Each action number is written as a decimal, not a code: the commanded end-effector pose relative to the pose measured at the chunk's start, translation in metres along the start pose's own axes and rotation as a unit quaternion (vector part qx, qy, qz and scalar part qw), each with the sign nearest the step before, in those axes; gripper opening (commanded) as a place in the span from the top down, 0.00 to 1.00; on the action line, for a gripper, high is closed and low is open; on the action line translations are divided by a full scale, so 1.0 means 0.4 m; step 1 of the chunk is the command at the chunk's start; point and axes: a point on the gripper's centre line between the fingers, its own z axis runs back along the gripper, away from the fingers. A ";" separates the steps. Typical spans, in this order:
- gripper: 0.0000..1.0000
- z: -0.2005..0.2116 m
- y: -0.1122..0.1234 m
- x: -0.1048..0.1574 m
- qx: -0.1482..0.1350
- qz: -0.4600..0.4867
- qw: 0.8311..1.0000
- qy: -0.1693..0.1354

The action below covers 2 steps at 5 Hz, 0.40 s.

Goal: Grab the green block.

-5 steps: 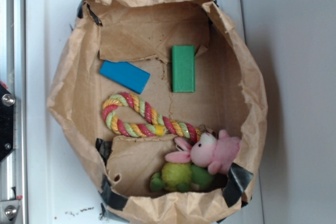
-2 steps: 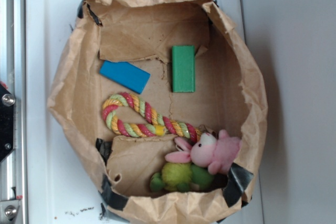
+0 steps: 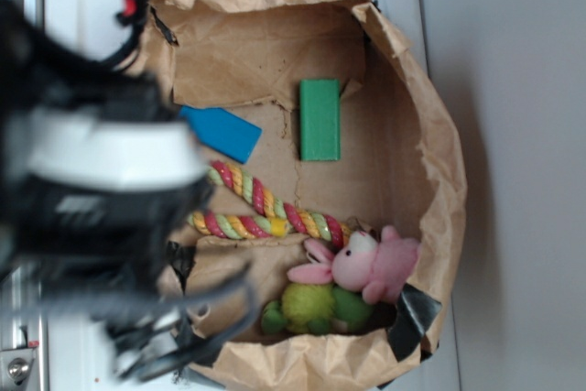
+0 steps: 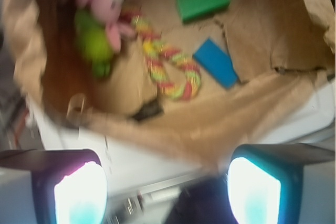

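While fingers (image 4: 168, 187) stand apart | smooth flat green block (image 3: 320, 119) | crumpled paper bag (image 3: 439, 162)

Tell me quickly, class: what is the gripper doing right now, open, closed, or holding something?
Gripper: open and empty, outside the paper bag; the green block lies untouched inside.

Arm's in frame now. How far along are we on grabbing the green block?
Only the approach is under way. The arm covers the left of the exterior view, over the rim of the paper bag. In the wrist view the gripper is open and empty, outside the bag's near edge. The green block lies untouched on the bag floor, apart from the blue block and rope toy. Left: reach in, descend, close on it.
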 end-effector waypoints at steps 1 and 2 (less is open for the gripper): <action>0.00 -0.011 0.055 0.138 -0.011 0.151 0.985 -0.078; 0.00 -0.036 0.077 0.158 -0.015 0.191 0.977 -0.090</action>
